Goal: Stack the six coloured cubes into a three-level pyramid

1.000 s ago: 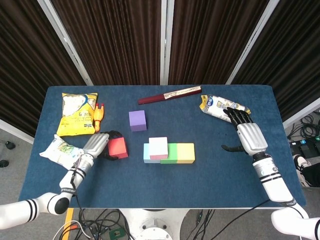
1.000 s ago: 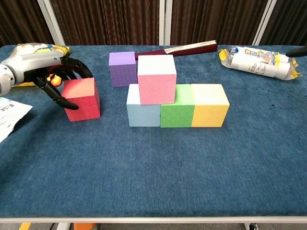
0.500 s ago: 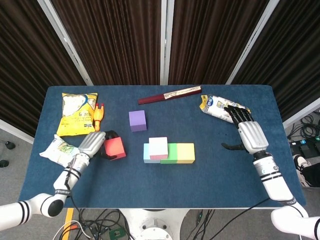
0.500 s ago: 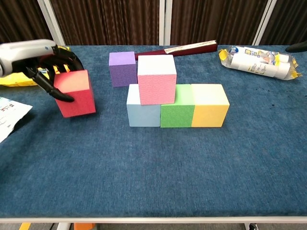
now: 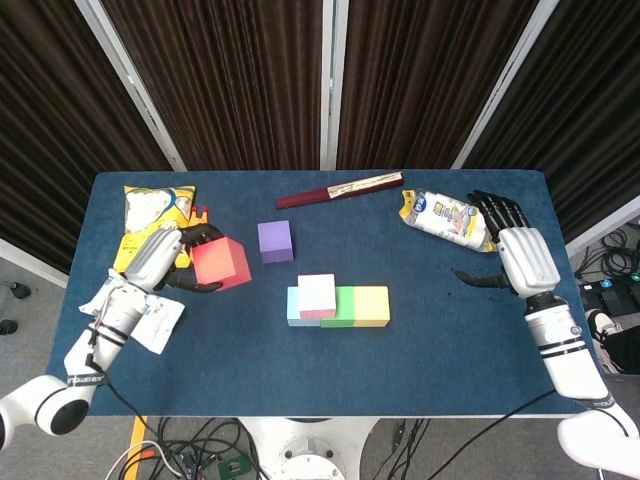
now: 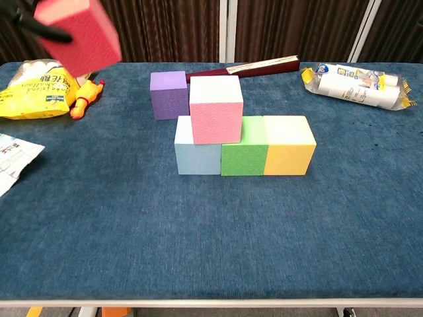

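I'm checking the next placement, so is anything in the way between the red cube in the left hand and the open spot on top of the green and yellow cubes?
Nothing visible blocks it. The left hand holds the red cube raised above the table. The pink cube stands beside the open spot over the green cube and yellow cube, on the approach side, so the red cube must clear it.

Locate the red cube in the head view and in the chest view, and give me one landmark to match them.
Head view: the red cube is left of centre, gripped by the left hand.
Chest view: the red cube is at the top left corner, lifted above the table.
Shared landmark: the purple cube, just right of it in both.
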### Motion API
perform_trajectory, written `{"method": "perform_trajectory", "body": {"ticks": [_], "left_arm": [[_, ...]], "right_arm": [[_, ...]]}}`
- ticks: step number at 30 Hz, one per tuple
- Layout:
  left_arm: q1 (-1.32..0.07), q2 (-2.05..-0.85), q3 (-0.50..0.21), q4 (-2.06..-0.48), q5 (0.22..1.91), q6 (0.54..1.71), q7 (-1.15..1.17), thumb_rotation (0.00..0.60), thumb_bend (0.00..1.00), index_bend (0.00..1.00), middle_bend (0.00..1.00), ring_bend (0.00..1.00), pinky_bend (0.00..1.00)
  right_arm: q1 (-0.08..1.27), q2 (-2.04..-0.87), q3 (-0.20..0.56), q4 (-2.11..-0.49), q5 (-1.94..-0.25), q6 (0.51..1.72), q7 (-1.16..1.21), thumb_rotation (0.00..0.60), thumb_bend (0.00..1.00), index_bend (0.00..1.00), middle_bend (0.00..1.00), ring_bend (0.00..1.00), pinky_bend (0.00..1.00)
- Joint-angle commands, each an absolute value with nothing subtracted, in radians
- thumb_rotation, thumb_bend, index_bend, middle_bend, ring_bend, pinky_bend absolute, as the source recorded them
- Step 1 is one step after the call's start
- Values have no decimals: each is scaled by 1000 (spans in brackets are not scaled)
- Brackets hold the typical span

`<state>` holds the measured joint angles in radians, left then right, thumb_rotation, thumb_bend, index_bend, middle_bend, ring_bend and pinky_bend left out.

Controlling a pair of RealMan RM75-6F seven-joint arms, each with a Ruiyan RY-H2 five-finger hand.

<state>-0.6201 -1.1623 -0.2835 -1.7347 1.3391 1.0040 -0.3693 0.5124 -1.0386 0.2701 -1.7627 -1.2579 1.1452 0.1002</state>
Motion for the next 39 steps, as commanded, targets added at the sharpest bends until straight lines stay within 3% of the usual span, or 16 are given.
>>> {"method": "perform_trajectory", "body": {"ticks": [1, 12, 31, 34, 39], "left_arm": [[-690, -1148, -323, -1752, 1387, 959, -407, 600, 217, 482, 523, 515, 424], [-876, -1179, -352, -1755, 1274, 760, -284, 600, 195, 476, 514, 502, 418], [-1054, -1254, -319, -1795, 972, 740, 85, 600, 157, 439, 478, 474, 418], [-1079, -1256, -297, -1791, 923, 729, 133, 600, 148, 391, 438, 432, 418], [-1102, -1247, -282, -1811, 860, 730, 165, 600, 60, 187, 272, 268, 386]], "right_arm": [[508, -1029, 276, -1771, -1256, 1151, 106, 600, 28, 0, 50, 0, 0], [494, -1009, 292, -1775, -1263, 1175, 148, 600, 28, 0, 51, 0, 0], [484, -1026, 275, -1738, -1284, 1163, 203, 600, 27, 0, 51, 0, 0], [483, -1028, 273, -1731, -1291, 1163, 215, 600, 27, 0, 51, 0, 0], [482, -1031, 269, -1723, -1297, 1159, 225, 600, 27, 0, 51, 0, 0]]}}
